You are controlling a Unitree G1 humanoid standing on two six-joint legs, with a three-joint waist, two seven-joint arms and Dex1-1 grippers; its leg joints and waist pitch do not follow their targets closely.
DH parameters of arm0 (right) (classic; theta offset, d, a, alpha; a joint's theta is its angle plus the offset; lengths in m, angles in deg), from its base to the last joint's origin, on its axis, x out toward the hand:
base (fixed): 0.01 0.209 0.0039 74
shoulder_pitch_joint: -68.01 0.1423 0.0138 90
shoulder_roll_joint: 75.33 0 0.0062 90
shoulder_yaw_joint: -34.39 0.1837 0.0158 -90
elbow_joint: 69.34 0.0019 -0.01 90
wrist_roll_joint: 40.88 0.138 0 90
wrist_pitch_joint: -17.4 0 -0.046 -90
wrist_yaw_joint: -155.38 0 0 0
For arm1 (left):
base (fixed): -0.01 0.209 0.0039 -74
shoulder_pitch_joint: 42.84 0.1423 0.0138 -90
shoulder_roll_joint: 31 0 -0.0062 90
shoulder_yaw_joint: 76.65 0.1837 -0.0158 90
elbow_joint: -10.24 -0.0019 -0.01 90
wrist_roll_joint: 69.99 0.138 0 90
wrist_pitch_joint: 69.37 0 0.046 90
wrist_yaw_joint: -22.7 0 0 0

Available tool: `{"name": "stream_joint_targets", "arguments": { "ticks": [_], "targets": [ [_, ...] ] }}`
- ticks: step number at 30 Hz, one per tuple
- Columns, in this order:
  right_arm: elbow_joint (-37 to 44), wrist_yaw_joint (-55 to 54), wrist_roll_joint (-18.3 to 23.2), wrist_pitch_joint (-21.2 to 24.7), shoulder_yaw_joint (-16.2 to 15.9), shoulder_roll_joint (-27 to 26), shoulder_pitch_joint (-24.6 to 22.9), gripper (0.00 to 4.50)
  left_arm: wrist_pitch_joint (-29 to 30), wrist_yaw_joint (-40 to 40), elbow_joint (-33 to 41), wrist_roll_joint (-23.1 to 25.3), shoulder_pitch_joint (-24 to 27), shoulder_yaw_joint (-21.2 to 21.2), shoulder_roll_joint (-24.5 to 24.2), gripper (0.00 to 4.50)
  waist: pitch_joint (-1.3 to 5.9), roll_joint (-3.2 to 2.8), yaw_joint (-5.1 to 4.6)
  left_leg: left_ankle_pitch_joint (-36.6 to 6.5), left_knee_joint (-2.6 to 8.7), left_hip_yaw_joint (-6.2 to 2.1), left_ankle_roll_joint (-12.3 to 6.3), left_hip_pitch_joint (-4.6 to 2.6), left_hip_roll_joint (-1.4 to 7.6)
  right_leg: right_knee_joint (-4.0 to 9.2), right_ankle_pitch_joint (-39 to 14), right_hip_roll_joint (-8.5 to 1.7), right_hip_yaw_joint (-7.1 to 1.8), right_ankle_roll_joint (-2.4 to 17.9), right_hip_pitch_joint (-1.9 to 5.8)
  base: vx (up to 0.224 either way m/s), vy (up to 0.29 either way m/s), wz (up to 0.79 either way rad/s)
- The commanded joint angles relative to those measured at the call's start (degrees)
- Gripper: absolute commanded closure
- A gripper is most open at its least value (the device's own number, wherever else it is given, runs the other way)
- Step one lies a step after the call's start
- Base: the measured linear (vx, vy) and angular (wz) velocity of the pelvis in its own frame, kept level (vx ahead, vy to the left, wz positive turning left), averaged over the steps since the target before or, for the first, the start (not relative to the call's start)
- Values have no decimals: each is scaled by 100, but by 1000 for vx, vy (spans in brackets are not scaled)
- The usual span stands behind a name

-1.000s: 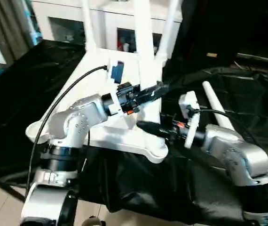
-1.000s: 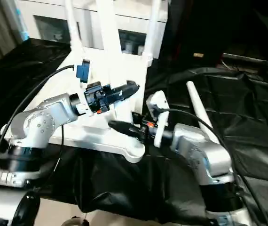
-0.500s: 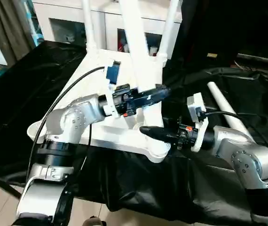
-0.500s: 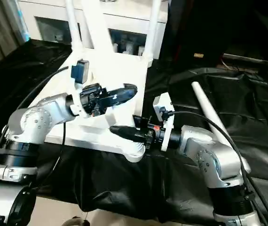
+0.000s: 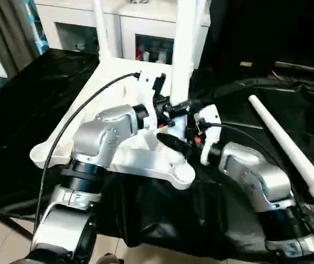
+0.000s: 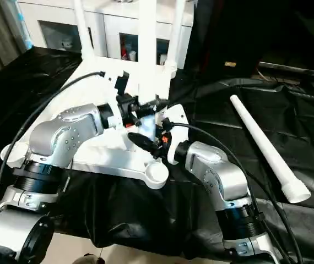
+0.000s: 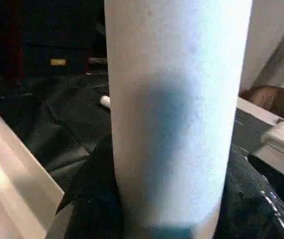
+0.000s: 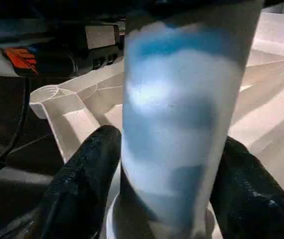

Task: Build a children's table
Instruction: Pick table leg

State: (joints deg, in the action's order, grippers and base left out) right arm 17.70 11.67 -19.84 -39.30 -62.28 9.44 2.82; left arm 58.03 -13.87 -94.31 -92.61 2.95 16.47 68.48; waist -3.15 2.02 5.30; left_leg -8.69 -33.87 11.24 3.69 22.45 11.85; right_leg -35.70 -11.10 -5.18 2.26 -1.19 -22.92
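At the near socket, both fingers (image 7: 89, 199) seemingly clamp the leg (image 5: 182, 49), top cropped.

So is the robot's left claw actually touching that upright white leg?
Touching: in the left wrist view, the left gripper's black fingers press against both sides of the leg.

Black-draped work table (image 6: 47, 71) carries upturned white tabletop (image 6: 107, 157) (ribbed side up); loose leg (image 6: 261, 146) lies alongside.
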Motion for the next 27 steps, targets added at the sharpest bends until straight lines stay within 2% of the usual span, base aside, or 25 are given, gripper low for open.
{"name": "stream_joint_targets", "arguments": {
  "ticks": [1,2,4,7,8,9,10,14,20,21,22,25,27],
  "targets": [
    [134,123,40,-79,-117,-59,30,219,-64,288,171,190,-176,-92,15,259,421,-51,11,-1174,384,-68,183,-149,87,382,-404,-198,-153,1163,269,0,0,0],
    [134,131,43,-87,-125,-68,30,232,-60,301,194,190,-169,-95,16,224,418,-50,12,-1191,385,-67,183,-148,82,387,-422,-197,-152,1161,271,0,0,0],
    [161,167,82,-84,-143,-65,20,250,16,212,235,70,-157,-123,10,189,413,-39,7,-1256,387,-67,182,-151,79,399,-582,-200,-152,1132,267,0,0,0],
    [235,331,161,-114,-164,2,-15,254,148,-128,368,-223,-100,-151,-59,179,414,-42,-6,-1284,391,-72,181,-145,83,399,-623,-200,-154,1120,270,0,0,0],
    [269,404,186,-112,-161,31,-30,257,142,-274,414,-300,-77,-136,-86,155,408,-47,-4,-1264,394,-75,185,-148,87,406,-623,-202,-152,1115,264,0,0,0],
    [334,543,246,-105,-163,85,-57,257,51,-581,491,-439,-28,-117,-123,147,413,-29,-4,-1255,388,-66,160,-147,81,401,-600,-200,-154,1140,262,0,0,0],
    [369,631,276,-99,-160,112,-70,257,-11,-769,536,-524,1,-110,-143,144,412,-39,9,-1233,391,-65,146,-145,87,394,-570,-200,-154,1172,264,0,0,0],
    [632,1240,642,109,-150,350,-188,259,-2,-1943,663,-945,103,0,-446,144,410,-52,21,-1220,386,-54,86,-162,84,383,-471,-186,-154,1222,254,0,0,0],
    [736,1537,955,237,-28,466,-226,259,332,-2319,333,-1446,-73,-390,-448,144,388,-48,24,-1539,406,-58,191,-170,87,418,-956,-205,-157,1200,236,0,0,0],
    [765,1622,1007,263,-21,517,-240,259,380,-2425,261,-1485,-86,-383,-486,144,388,-67,20,-1548,406,-58,205,-167,78,426,-980,-200,-160,1178,235,0,0,0],
    [787,1681,1037,283,-20,556,-250,259,353,-2474,200,-1456,-89,-335,-518,172,391,-66,25,-1529,413,-66,213,-170,87,421,-955,-198,-159,1160,239,0,0,0],
    [840,1752,1090,325,-13,625,-267,259,89,-2274,-58,-1170,-145,-229,-485,185,403,-61,27,-1428,404,-65,181,-167,86,412,-779,-200,-160,1152,246,0,0,0],
    [845,1763,1093,332,-14,640,-265,260,45,-2136,-160,-1105,-187,-262,-442,212,408,-54,31,-1347,399,-62,184,-159,86,402,-653,-201,-158,1198,253,0,0,0]
  ]
}}
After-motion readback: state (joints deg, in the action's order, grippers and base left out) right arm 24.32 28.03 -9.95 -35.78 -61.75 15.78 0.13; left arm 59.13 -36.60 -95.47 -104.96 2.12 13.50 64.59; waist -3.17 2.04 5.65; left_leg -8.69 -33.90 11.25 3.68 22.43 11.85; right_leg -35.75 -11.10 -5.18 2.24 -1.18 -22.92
